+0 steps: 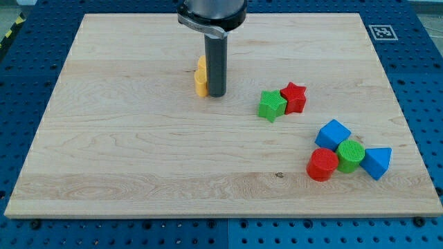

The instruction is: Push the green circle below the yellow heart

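Not started: green circle (351,155) sits lower right among red circle (322,164) and blue blocks, well apart from yellow heart (201,76) upper centre, beside my tip (216,94); no gripper fitted.

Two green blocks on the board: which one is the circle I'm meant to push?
The green circle, low at the view's right, wedged between the red circle and two blue blocks. The other green one is star-shaped, touching the red star.
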Controlling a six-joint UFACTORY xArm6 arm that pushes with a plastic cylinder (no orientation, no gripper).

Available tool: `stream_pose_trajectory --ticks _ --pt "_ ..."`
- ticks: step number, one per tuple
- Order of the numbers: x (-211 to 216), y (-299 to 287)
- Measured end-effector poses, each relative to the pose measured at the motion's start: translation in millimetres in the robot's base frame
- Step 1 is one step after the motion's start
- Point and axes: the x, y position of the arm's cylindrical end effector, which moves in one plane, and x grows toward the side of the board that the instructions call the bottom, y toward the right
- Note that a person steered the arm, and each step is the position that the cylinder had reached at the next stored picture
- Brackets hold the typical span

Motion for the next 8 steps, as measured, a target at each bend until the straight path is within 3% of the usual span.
stream_pose_trajectory --ticks 4,8 --pt "4.0 -1.5" --pt "64.9 6.0"
